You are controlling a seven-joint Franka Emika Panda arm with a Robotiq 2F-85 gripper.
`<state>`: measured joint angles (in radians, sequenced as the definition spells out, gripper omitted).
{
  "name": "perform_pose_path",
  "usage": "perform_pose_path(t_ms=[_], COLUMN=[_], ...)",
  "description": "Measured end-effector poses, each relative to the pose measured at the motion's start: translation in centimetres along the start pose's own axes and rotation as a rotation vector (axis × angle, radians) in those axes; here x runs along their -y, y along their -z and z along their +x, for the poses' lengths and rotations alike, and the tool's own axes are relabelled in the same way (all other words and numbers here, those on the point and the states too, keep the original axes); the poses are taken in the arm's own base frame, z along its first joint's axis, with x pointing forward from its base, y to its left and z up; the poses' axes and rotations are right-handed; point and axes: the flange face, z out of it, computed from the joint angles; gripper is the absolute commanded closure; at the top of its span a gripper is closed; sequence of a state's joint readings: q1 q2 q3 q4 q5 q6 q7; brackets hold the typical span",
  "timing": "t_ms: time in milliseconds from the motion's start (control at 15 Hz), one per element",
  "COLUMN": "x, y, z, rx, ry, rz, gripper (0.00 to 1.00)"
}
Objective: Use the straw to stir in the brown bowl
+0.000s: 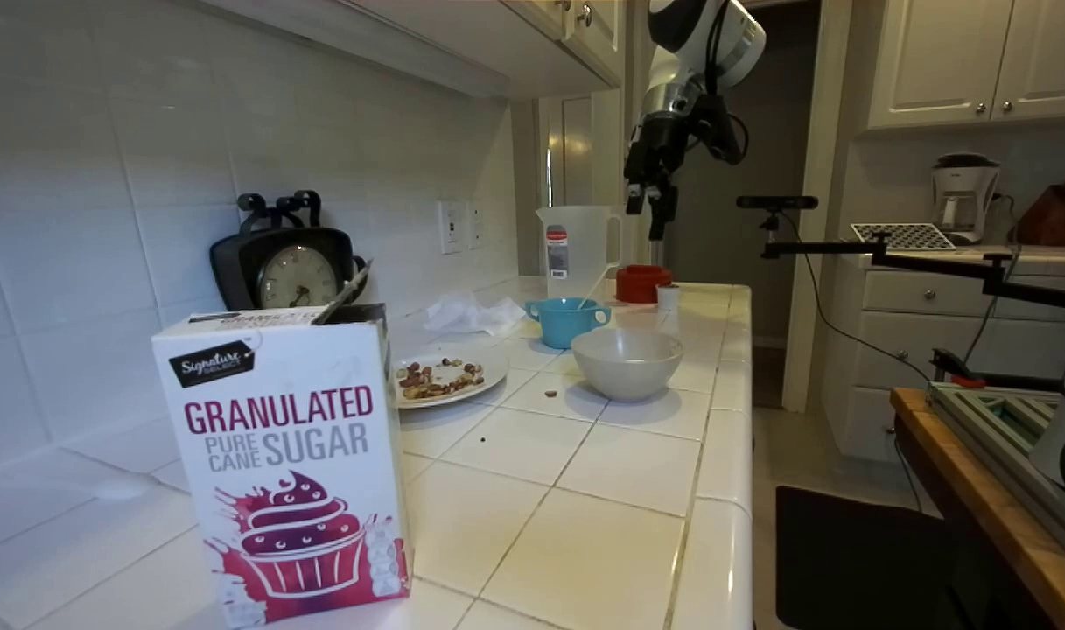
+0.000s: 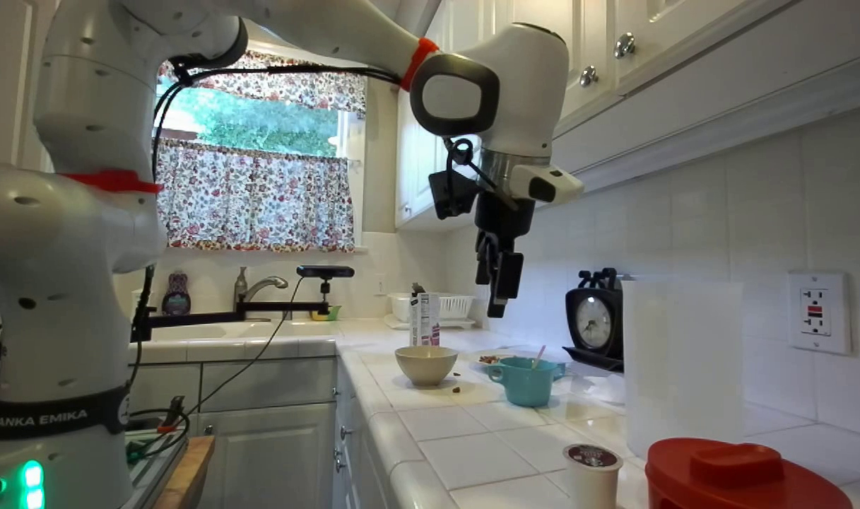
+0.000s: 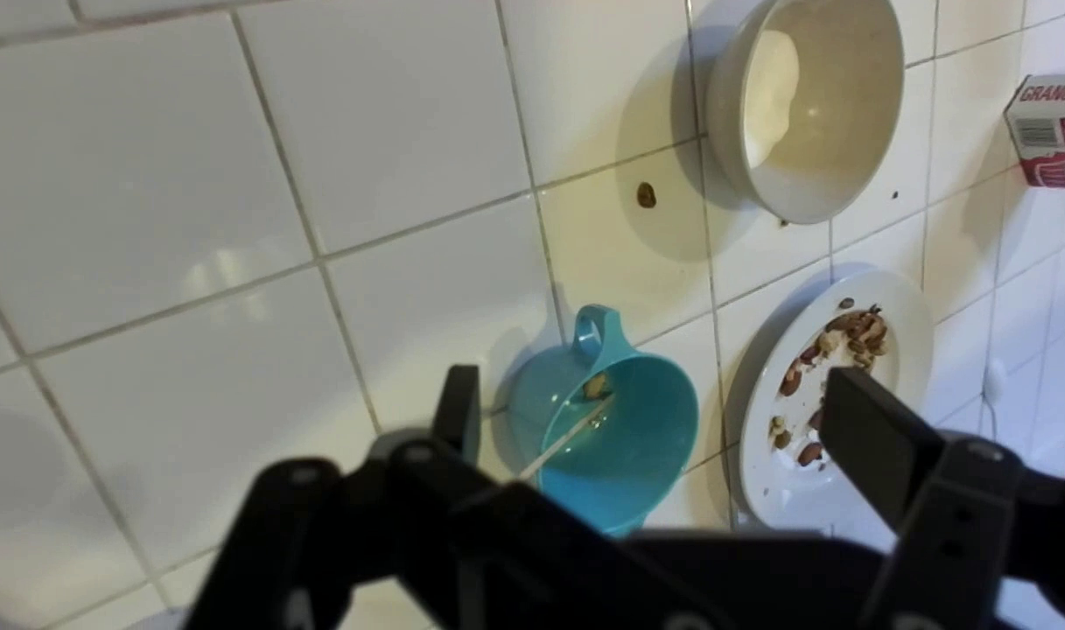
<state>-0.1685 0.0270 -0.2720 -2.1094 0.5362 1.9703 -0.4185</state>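
The brown bowl shows in every view. A thin pale straw [image 3: 567,437] leans inside the light blue cup [image 3: 655,420], its end over the rim. The straw [image 2: 539,355] and the blue cup [image 2: 528,387] also show in an exterior view. The cup holds a little clear liquid and a tan piece. My gripper [image 3: 655,376] is open and empty, its fingers wide apart above the cup and the nut plate. In both exterior views the gripper [image 1: 648,217] [image 2: 492,297] hangs high above the counter, pointing down, touching nothing.
The brown bowl [image 3: 847,131] with white stuff inside stands beside the cup. A white plate [image 3: 764,490] of nuts lies near. A sugar box [image 1: 287,472], a black clock [image 1: 278,262], a clear pitcher [image 1: 585,249], a red lid [image 1: 644,284] and a small pod [image 2: 592,477] stand around.
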Motion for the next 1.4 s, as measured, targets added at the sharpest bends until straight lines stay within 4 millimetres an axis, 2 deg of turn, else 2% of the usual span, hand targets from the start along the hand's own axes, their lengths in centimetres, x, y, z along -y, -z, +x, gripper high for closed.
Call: perform_pose_path(t_ms=[200, 400, 800, 1067, 1400], x=[-0.4, -2.0, -4.8, -4.8, -4.2], y=[-1.0, -2.0, -1.5, -1.5, -3.0], z=[0.5, 1.2, 3.6, 5.6, 7.0], rx=[-0.013, -0.013, -0.036, -0.046, -0.027], ry=[0.000, -0.021, -0.045, -0.018, 0.009], rz=[0.037, 0.055, 0.039, 0.029, 0.028], gripper=[0.00, 0.00, 0.00, 0.00, 0.00])
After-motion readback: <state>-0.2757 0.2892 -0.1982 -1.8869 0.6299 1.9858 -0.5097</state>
